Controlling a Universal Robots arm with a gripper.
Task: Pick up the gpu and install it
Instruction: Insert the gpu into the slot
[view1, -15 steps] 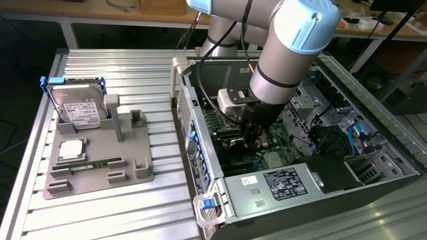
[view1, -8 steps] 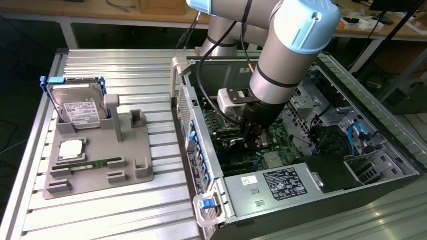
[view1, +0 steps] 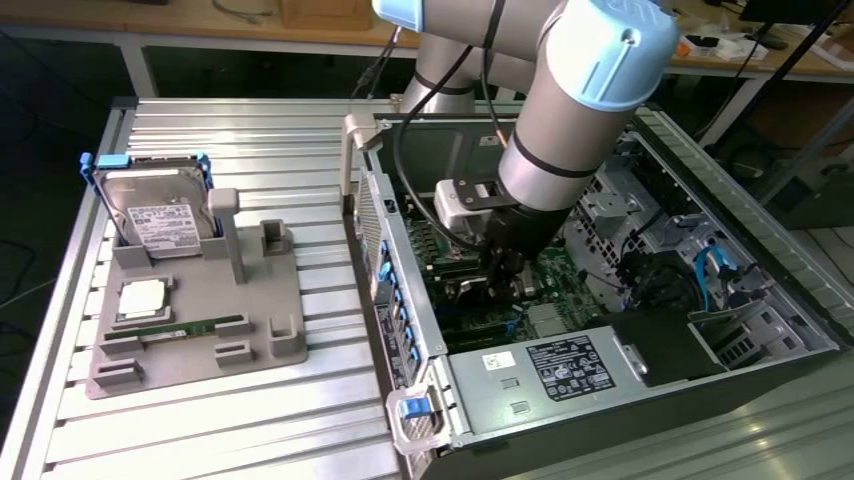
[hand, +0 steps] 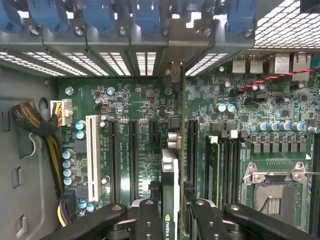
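Inside the open computer case, the gpu (hand: 183, 135) (seemingly upright) clasped in the gripper (hand: 172, 200).

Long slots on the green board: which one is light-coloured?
The cream-white slot, the one nearest the bundled cables. Its pale colour sets it apart; the neighbouring long slots are black.

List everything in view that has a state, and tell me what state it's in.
gpu: held, inside the case; can't tell if seated
jaws: closed on the gpu
computer case: open
hard drive: upright in the tray
memory stick: in the tray's holders
tray: beside the case, loaded
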